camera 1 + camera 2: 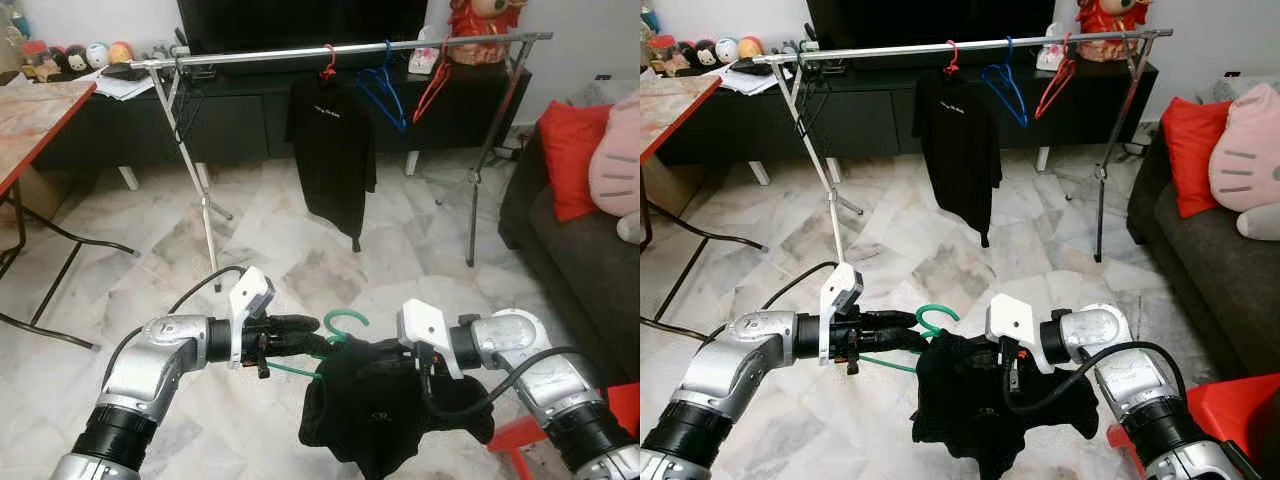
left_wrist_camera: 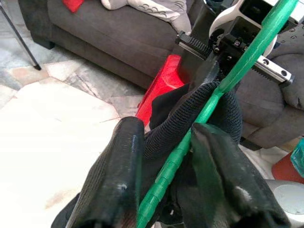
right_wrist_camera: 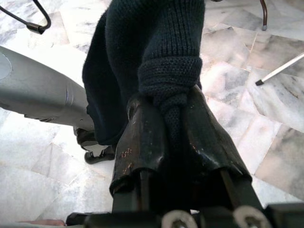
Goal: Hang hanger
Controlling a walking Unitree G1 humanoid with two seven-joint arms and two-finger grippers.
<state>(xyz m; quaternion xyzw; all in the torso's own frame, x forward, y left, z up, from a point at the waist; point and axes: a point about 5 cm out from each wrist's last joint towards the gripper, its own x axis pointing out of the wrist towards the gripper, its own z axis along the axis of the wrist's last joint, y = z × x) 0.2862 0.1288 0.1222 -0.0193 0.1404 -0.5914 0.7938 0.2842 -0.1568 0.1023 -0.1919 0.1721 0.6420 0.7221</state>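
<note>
In the left eye view we see both arms bent inward at chest height, the left gripper [image 1: 300,335] and right gripper [image 1: 395,355] meeting at a green hanger [image 1: 345,322] carrying a black garment [image 1: 375,410], well short of the clothes rail [image 1: 340,50].

In the left wrist view, fingers [image 2: 114,185] stand open around the hanger's green bar.

In the right wrist view, fingers [image 3: 142,142] clamp bunched knit fabric.

Green plastic hanger [image 1: 345,322] w/ matt black knit garment [image 1: 375,405]; glossy marble floor [image 1: 280,250].
</note>
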